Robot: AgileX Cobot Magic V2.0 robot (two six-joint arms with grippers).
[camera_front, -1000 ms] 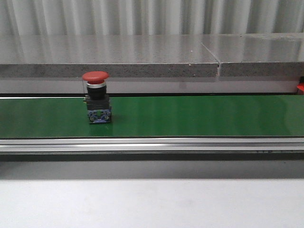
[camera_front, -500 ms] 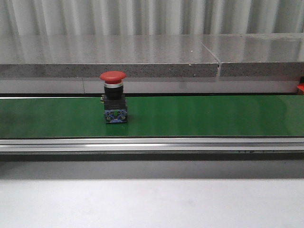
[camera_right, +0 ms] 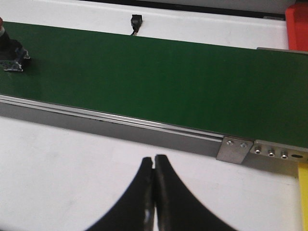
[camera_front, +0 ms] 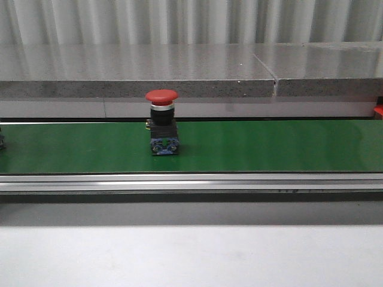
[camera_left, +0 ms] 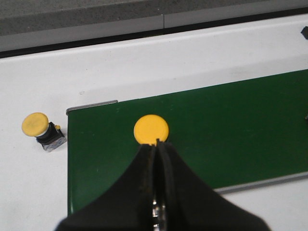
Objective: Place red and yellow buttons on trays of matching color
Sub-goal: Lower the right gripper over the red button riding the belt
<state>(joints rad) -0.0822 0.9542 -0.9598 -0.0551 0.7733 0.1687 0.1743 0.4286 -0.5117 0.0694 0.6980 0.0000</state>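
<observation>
Meanwhile, the red button has travelled rightward along the green belt: a second ago it stood nearer the left end, half a second ago it was partway over, and now it sits just left of the belt's centre in the front view, upright, cap on top. Judgement: the conveyor is running and carrying the button toward the right arm's side, so a pick must be timed to the motion.

Right gripper: jaws pressed together, holding nothing, hovering over the white table on the near side of the belt rail. The red button shows at about 10 o'clock in its wrist view, well apart from the fingertips. A red tray edge sits at roughly 1 o'clock.

Left gripper: jaws closed, empty as far as I can see, poised above the belt's end with a yellow button just beyond the fingertips at 12 o'clock. Touching or not: cannot tell. A second yellow button stands off the belt on the table at 9 o'clock.

No button is on a tray yet.
</observation>
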